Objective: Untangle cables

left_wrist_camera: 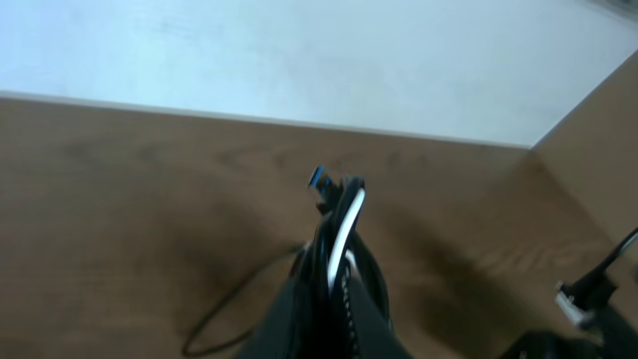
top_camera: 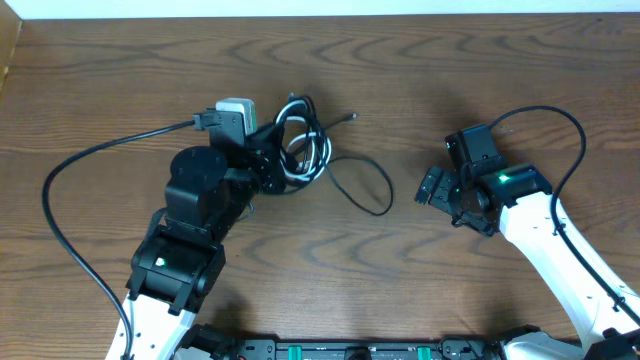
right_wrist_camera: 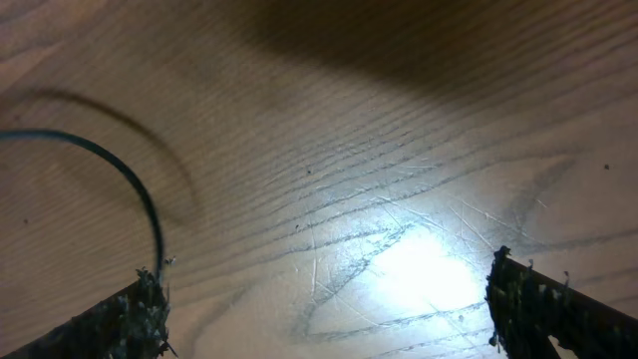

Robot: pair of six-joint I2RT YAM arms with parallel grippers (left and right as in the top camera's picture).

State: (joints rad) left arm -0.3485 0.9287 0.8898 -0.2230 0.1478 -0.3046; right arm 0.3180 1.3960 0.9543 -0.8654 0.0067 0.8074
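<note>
Pinched between the left fingers (left_wrist_camera: 304, 334), the cables (left_wrist_camera: 339, 224) sit bunched, black and white strands together, at the overhead frame's upper middle-left. Right fingers (right_wrist_camera: 120, 324) hang spread and empty near a loose black loop (top_camera: 365, 185). Drawing that loop toward frame centre looks wisest: bare tabletop (top_camera: 400, 290) lies there, while its edge runs close along the top.

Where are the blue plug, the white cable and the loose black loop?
blue plug (left_wrist_camera: 319, 179), left wrist view, its blue tip.
white cable (left_wrist_camera: 346, 229), left wrist view, mid-length.
black loop (top_camera: 389, 188), overhead view, right curve.
</note>
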